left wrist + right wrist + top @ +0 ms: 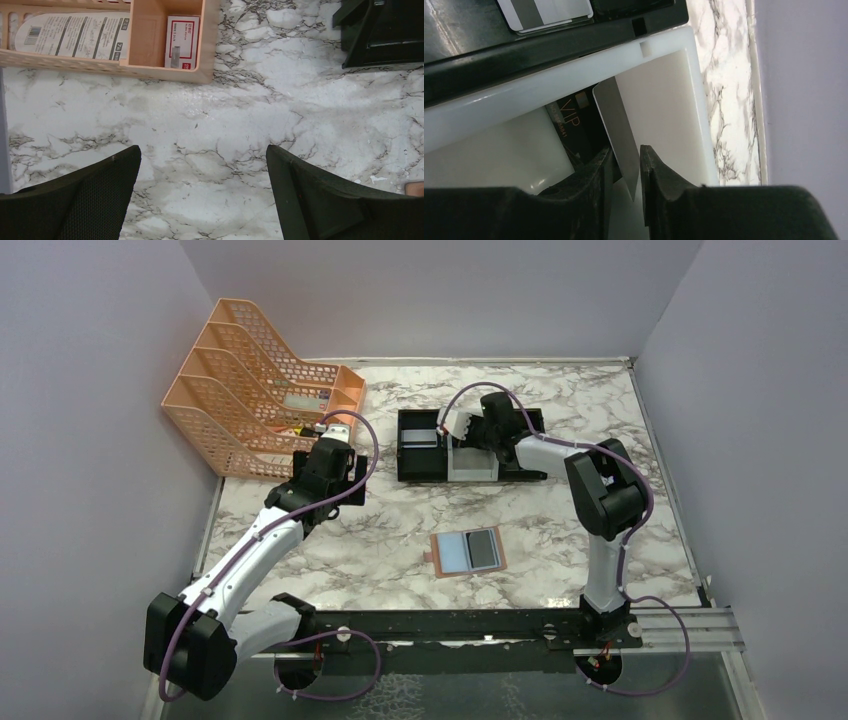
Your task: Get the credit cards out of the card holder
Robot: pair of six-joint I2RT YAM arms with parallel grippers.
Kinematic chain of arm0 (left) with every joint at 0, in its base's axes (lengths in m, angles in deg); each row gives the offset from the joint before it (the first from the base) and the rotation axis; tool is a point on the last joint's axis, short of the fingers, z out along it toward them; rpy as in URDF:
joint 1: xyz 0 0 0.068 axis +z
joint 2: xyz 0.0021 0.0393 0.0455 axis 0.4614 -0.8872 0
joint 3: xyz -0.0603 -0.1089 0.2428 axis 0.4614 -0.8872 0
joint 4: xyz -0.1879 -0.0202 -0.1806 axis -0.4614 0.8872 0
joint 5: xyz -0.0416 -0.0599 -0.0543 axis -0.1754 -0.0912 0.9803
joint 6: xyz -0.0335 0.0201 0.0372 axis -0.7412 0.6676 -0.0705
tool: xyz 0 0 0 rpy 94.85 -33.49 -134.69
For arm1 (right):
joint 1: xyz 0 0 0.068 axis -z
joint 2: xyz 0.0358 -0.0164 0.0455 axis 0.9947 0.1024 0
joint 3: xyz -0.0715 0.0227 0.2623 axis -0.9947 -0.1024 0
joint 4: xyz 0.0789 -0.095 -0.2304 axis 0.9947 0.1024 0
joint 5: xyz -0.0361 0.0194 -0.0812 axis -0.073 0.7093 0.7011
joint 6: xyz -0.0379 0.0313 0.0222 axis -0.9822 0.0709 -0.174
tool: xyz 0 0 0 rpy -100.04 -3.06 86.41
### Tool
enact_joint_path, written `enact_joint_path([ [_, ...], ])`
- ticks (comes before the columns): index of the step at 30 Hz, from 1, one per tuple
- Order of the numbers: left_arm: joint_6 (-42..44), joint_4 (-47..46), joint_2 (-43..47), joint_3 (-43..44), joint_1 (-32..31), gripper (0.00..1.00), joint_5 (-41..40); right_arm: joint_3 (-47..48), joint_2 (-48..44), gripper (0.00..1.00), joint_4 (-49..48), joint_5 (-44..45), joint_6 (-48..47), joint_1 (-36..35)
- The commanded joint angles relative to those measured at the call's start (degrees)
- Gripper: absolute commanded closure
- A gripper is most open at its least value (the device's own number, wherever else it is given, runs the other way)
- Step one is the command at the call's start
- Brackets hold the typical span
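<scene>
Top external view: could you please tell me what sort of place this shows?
Probably an enclosed robot test cell: plain lilac walls box in a marble-patterned table, the left arm and right arm are bolted at its near edge, and an orange mesh file rack stands as an office prop.

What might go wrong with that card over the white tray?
The silver card stands on edge between the slightly parted jaws of the right gripper. It may end up leaning on the wall of the white tray instead of lying flat, or catch a finger when the arm lifts. It might also wedge against the dark VIP card.
</scene>
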Motion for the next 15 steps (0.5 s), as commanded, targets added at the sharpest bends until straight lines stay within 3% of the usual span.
enact_joint_path([
  [1,0.71,0.31,0.04,0.83,0.29,0.01,1.22,-0.19,-1.96,0.72,3.15,-0.4,-0.94,-0.35],
  [15,0.88,0.35,-0.36,0.87,0.33,0.01,1.93,1.29,-1.48,0.68,6.48,-1.49,0.02,-0.35],
])
